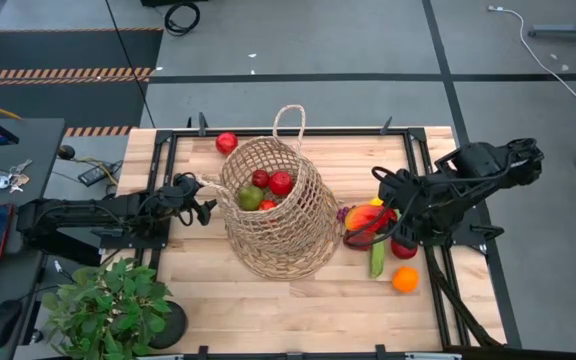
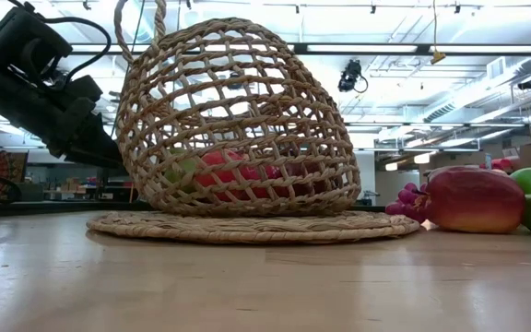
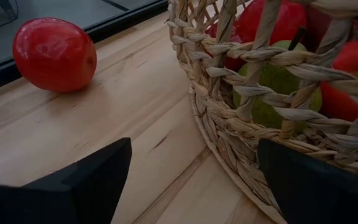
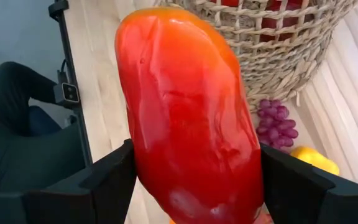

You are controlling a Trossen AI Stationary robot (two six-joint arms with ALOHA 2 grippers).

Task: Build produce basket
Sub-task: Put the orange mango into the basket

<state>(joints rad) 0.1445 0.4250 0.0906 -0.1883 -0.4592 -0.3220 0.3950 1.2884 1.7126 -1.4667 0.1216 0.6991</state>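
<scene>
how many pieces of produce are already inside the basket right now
4 show: a green fruit, and three red ones, at and, clustered inside the basket at its bottom. The weave may hide others.

Wooden table (image 1: 208, 290): basket (image 1: 278, 235) at centre, apple (image 1: 227, 143) at eleven o'clock, orange (image 1: 405, 280) at four, plant (image 1: 108, 310) at seven.

Basket (image 1: 278, 215) mid-table, fruit (image 1: 268, 185) inside; produce (image 1: 393, 262) to its right.
</scene>
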